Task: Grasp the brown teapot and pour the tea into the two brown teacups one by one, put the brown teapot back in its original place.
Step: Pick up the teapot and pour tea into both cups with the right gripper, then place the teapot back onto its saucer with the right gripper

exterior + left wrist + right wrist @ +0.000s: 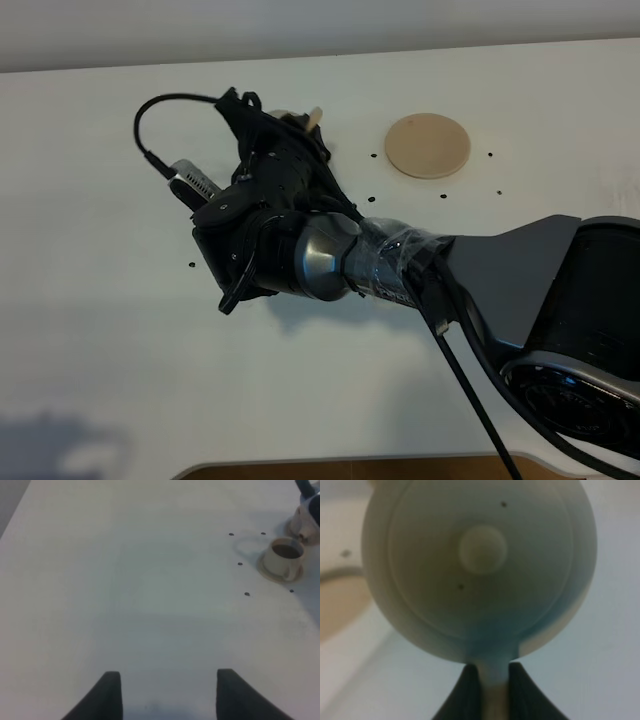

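The right hand (495, 680) is clamped on the loop handle of the brown teapot (480, 570), whose lidded top fills the right wrist view. In the high view the right arm hides nearly all of the pot; only its handle end (314, 117) peeks out beyond the black hand. The empty round disc saucer (428, 146) lies on the white worktop (100, 350), well apart to the right. The left hand (167, 692) hangs with its fingers apart, gripping nothing. One teacup (283, 557) on its saucer holds dark tea; the other is cut off at the frame edge.
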Robot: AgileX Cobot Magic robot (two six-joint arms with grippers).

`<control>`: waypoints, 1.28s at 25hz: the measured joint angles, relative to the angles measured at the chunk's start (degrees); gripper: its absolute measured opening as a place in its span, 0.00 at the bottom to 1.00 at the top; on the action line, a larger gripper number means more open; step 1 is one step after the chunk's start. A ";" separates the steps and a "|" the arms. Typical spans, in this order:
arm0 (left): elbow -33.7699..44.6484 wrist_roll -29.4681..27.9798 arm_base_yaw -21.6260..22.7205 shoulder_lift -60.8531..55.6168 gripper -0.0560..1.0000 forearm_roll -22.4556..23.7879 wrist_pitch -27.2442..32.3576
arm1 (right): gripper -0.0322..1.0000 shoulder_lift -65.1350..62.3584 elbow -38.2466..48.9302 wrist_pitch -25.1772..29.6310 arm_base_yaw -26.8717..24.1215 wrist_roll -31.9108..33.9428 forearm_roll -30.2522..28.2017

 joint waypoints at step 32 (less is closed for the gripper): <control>0.00 0.00 0.00 0.00 0.49 0.00 0.00 | 0.14 -8.66 -5.46 3.52 -11.92 14.97 65.76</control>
